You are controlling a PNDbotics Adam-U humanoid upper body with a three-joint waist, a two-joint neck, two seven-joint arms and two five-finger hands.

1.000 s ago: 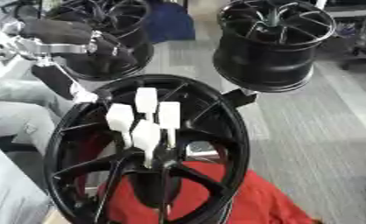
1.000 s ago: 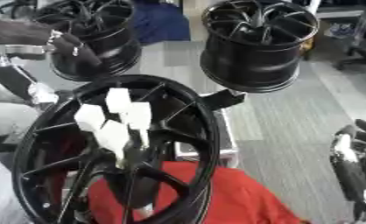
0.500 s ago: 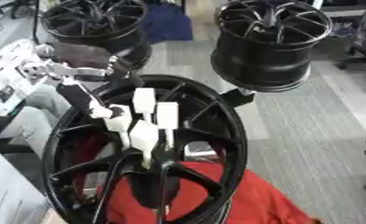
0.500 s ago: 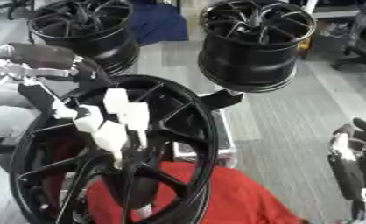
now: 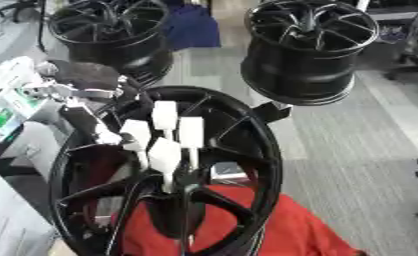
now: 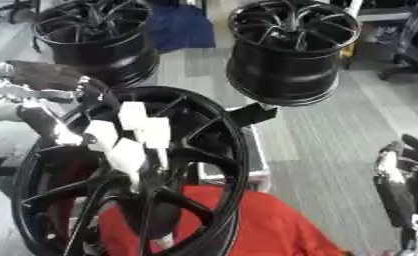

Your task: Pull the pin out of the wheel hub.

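I've got the black wheel [image 5: 247, 165] lying flat in front of me, face up. Four white pins [image 5: 164, 152] stick out of its centre, tilted up toward me. My left hand [image 5: 90, 117] is at the rim, fingertip touching the leftmost pin; can't tell its grip. My right hand [image 6: 396, 185] sits idle low right, fingers relaxed.

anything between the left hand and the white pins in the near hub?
Nothing in the left eye view. The left hand reaches over the near wheel hub's upper-left rim, fingertips right beside the leftmost of the white pins; contact unclear.
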